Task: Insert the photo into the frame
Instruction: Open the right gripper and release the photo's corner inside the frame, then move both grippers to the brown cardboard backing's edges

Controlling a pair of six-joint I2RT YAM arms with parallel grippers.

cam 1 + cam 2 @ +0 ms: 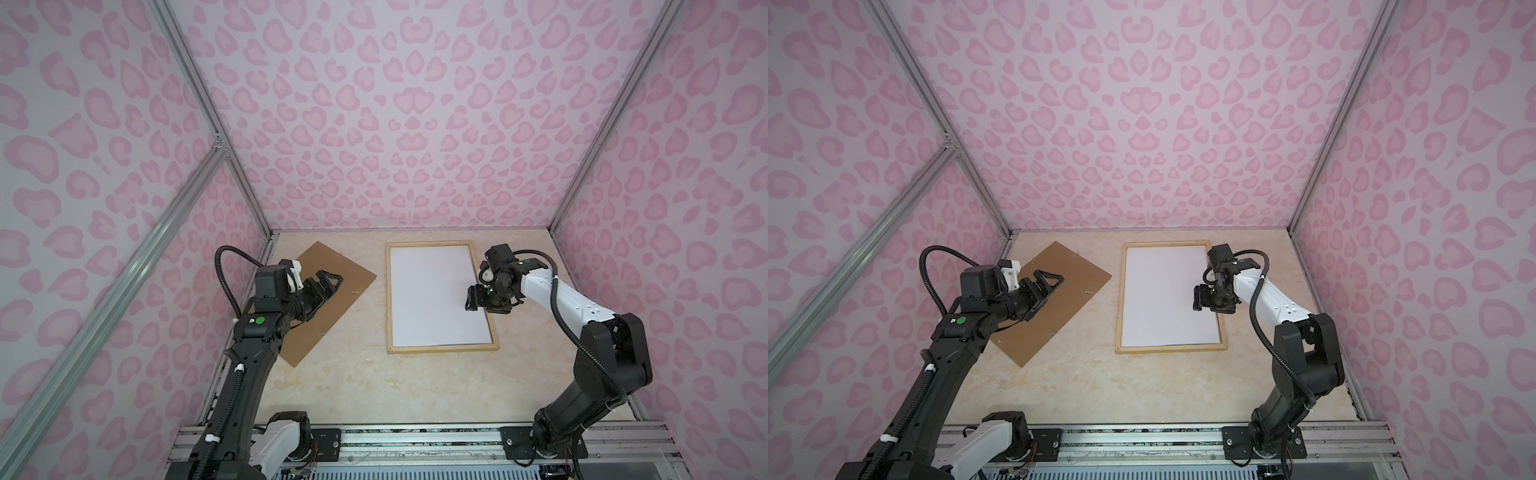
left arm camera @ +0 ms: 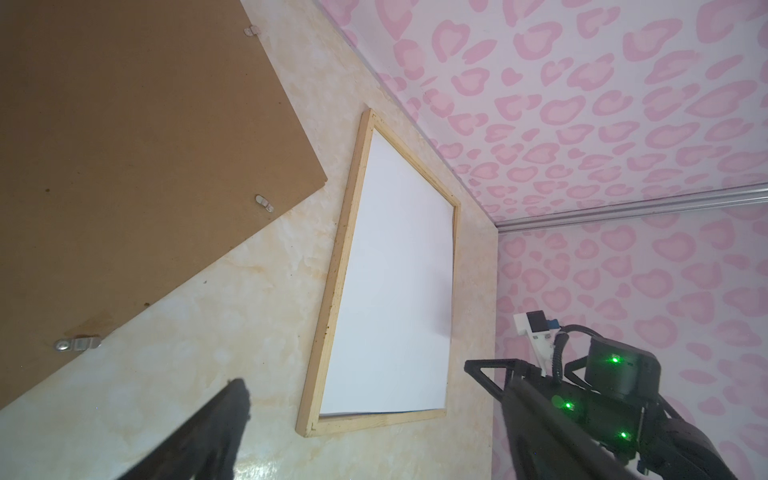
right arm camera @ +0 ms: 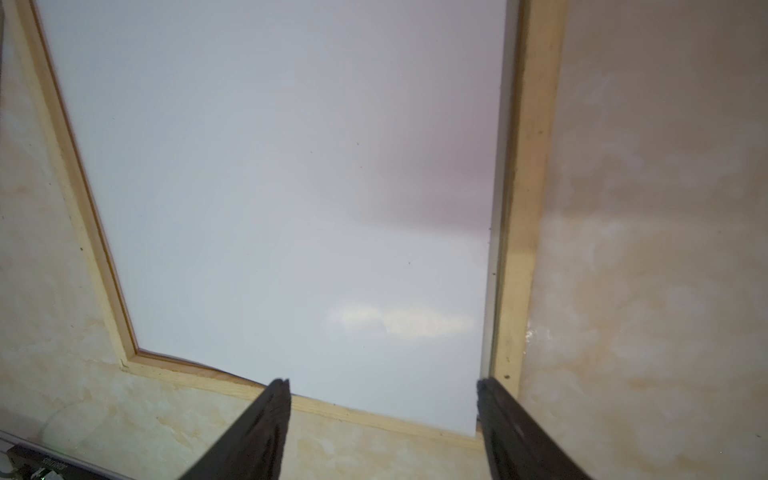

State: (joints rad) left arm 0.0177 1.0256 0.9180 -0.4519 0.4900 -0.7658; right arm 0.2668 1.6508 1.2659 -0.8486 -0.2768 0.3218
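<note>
Right wrist view: the right gripper (image 3: 382, 386) hangs over the photo (image 3: 270, 187) with its jaws spread wide and nothing between them. The photo lies inside the frame (image 3: 519, 208), plain white side up, but one corner rides over the near wooden strip, so we judge it not fully seated.

To finish this step well, we press lightly on the sheet near that corner and slide it toward the far strip until every edge drops within the wood. We avoid pinching: thin paper creases easily.

In a top view, the left gripper (image 1: 328, 282) hovers, jaws also wide and empty, above the brown backing board (image 1: 353, 270), which lies askew beside the frame, well apart from it.

The frame is a rectangle of narrow, pale, unfinished wood strips. The sheet is smooth and faintly glossy. The board is matte fibreboard with small metal turn clips at its edges. The table (image 1: 374, 386) has a glossy cream marble pattern.
</note>
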